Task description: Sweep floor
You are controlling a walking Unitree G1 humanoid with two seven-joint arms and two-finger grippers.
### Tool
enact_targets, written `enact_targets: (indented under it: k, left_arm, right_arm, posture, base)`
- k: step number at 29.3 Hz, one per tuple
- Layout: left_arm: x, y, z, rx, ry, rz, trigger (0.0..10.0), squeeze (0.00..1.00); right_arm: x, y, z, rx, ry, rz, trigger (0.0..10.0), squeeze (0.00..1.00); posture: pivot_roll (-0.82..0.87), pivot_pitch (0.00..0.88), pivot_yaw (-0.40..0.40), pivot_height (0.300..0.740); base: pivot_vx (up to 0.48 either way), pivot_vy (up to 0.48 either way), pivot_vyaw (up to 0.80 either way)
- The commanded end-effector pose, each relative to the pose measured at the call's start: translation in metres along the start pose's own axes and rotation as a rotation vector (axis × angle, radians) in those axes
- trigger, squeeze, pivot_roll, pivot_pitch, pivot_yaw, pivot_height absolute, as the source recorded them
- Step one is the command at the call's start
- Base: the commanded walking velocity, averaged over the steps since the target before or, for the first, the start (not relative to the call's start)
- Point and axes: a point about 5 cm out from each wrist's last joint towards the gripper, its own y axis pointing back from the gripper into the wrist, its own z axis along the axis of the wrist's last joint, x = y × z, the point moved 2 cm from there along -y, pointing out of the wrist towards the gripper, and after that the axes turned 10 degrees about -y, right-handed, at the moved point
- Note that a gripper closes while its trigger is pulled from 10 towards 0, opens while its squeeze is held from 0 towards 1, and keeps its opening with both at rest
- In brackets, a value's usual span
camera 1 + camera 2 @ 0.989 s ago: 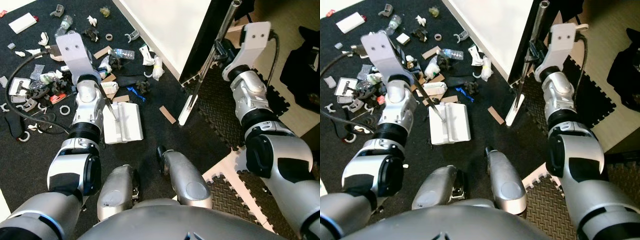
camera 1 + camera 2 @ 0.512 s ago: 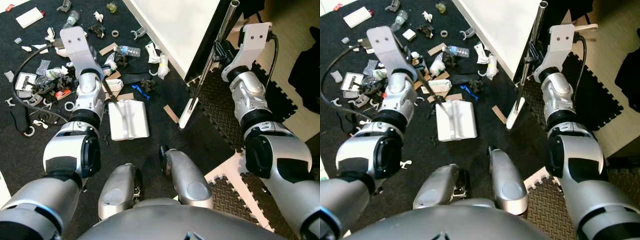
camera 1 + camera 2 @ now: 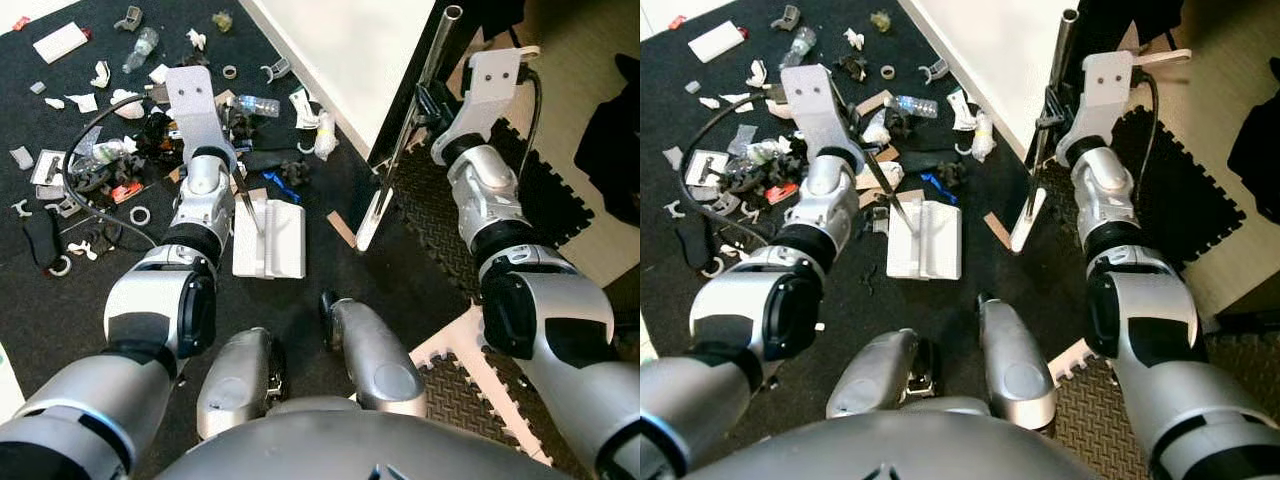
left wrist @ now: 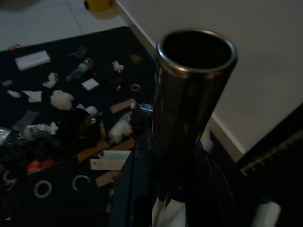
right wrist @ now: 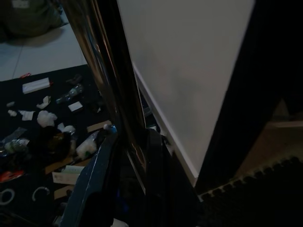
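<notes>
My left gripper (image 3: 855,135) holds the thin handle of the white dustpan (image 3: 268,238), fingers closed on the rod. My right gripper (image 3: 432,100) clamps the metal broom pole (image 3: 420,90); in the right wrist view the pole (image 5: 113,85) runs straight between the fingers.

Governing relation: the litter (image 3: 130,130) (paper scraps, bottles, cardboard strips, plastic rings) lies on the black mat (image 3: 60,300), spread beyond and to the left of the dustpan. The broom head (image 3: 368,222) rests on the floor to the right of the dustpan, near the wall (image 3: 340,50) and clear of the debris. The pole's long axis runs steeply from the head up and away to my right gripper. The dustpan lies flat between broom and litter.

The left arm is nearer the debris. It extends forward, wrist raised over the pile. The right arm extends forward with the forearm raised beside the dark panel edge.

Judgement: the broom head must cross leftward to the far side of the litter before any stroke toward the pan.
</notes>
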Motion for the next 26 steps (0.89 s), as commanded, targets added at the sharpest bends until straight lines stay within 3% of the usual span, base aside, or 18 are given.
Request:
enact_targets:
  k: [1, 4, 11, 21, 26]
  left_arm:
    - [-0.014, -0.001, 0.008, -0.027, 0.026, -0.051, 10.0, 0.00]
    - [-0.016, 0.000, 0.006, -0.021, 0.012, -0.054, 10.0, 0.00]
    - [-0.014, 0.007, -0.013, 0.013, -0.021, -0.037, 10.0, 0.00]
    - [0.014, 0.026, -0.057, 0.127, -0.077, 0.082, 10.0, 0.00]
    - [0.035, 0.030, -0.060, 0.130, -0.114, 0.193, 10.0, 0.00]
  right_arm:
    - [-0.001, 0.002, 0.002, -0.027, 0.029, -0.007, 10.0, 0.00]
    - [-0.002, 0.004, -0.003, -0.015, 0.040, -0.021, 10.0, 0.00]
    - [0.001, 0.009, -0.018, 0.050, 0.163, -0.003, 10.0, 0.00]
    - [0.003, 0.009, -0.021, 0.073, 0.280, 0.009, 10.0, 0.00]
    - [0.009, 0.009, -0.024, 0.076, 0.304, 0.032, 10.0, 0.00]
  posture:
    - [-0.04, 0.108, 0.020, 0.740]
    - [-0.04, 0.106, 0.023, 0.740]
    - [-0.03, 0.102, 0.032, 0.740]
    - [-0.01, 0.107, 0.037, 0.740]
    - [-0.01, 0.106, 0.041, 0.740]
  base:
    - [0.000, 0.000, 0.00]
    - [0.000, 0.000, 0.00]
    - [0.000, 0.000, 0.00]
    - [0.000, 0.000, 0.00]
    - [0.000, 0.000, 0.00]
